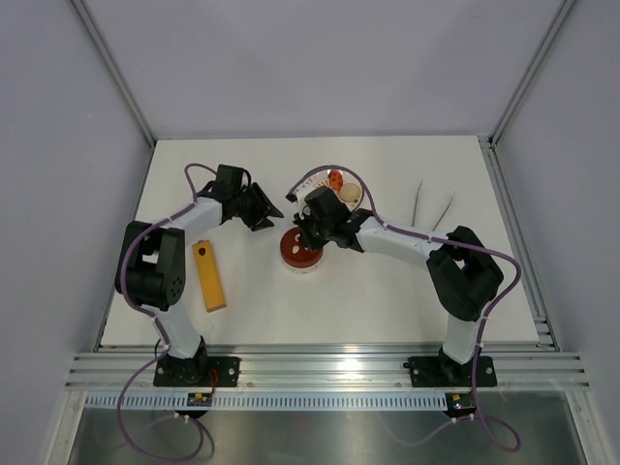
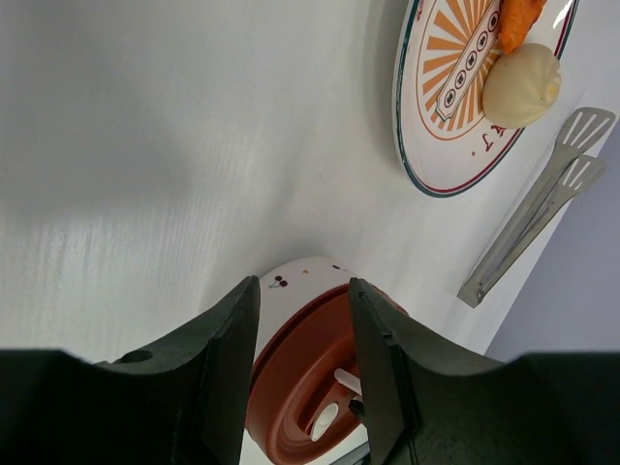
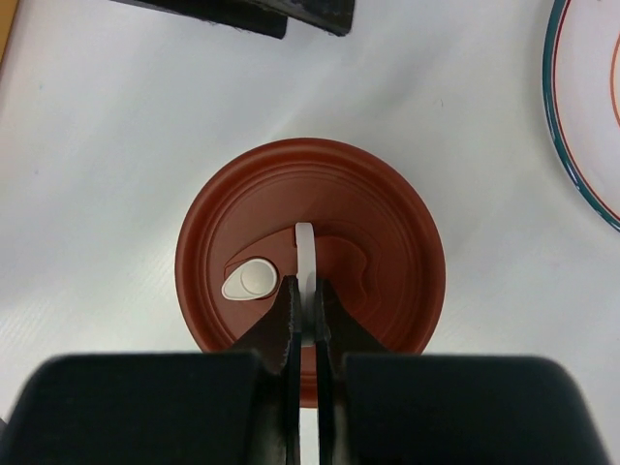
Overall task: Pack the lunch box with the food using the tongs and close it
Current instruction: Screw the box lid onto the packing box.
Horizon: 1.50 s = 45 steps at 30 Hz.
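Here our right gripper [image 3: 308, 291] pinches the white loop [image 3: 304, 247] of the lid [image 3: 378, 223] atop the mid-table lunch box [image 2: 291, 281], our left gripper [image 2: 303, 291] spread empty; an off-centre pull could tip the perhaps unseated lid.

You're looking at a dark-red lid [image 3: 387, 232], seemingly matt moulded plastic with smooth ridged rings and a white plastic loop [image 3: 304, 257]. Your tongs [image 2: 531, 218] are brushed silvery metal. The plate [image 2: 441, 126] is glossy and printed. The table [image 2: 174, 145] is white, matt, faintly grained. The bun [image 2: 523, 85] looks smooth and dull.
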Motion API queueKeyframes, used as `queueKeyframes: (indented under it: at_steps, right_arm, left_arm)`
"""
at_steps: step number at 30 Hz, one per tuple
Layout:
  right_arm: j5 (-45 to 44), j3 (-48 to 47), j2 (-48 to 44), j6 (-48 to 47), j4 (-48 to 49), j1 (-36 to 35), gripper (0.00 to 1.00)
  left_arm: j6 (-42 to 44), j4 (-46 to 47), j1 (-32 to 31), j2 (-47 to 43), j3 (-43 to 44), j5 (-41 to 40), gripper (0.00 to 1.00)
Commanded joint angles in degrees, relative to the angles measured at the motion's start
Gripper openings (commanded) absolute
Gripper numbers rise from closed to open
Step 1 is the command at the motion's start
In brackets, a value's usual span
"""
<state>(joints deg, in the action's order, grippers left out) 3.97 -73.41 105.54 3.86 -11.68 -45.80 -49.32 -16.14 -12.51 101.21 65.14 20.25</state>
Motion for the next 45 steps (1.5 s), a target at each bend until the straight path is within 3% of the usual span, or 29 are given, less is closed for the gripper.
queueKeyframes:
  at_steps: [1, 10, 19, 29, 35, 41, 45]
  right_arm:
    - [2.62, 1.42, 0.02, -5.44, -4.32, -0.69, 0.00]
    - [3.33, 1.34, -0.16, -7.11, -3.79, -0.69, 0.00]
    - [1.49, 0.99, 0.63, -5.79, -2.29, -0.69, 0.00]
    - [-7.65, -1.39, 2.48, 4.04, -4.14, -0.69, 0.00]
    - [-12.66, -1.56, 1.78, 14.67, -4.31, -0.69, 0.00]
    - [-16.53, -3.58, 1.43, 20.31, -8.09, -1.22, 0.00]
    - [-23.64, -7.09, 2.39, 21.89, -13.27, -3.33, 0.00]
  left_arm:
    - [0.72, 3.22, 0.12, 3.90, 2.17, 6.54, 0.45]
    - [1.07, 7.96, 0.03, 8.13, 1.30, 16.83, 0.45]
    - [-1.39, 15.43, -0.23, 5.06, -8.71, 21.85, 0.45]
    - [-7.45, 24.49, -1.46, -3.56, -21.19, 19.66, 0.45]
    - [-8.16, 23.26, -2.43, -6.02, -23.13, 15.96, 0.44]
    - [-8.34, 22.56, -2.43, -5.94, -23.66, 14.20, 0.44]
    - [-8.60, 22.12, -2.43, -6.02, -23.66, 13.41, 0.44]
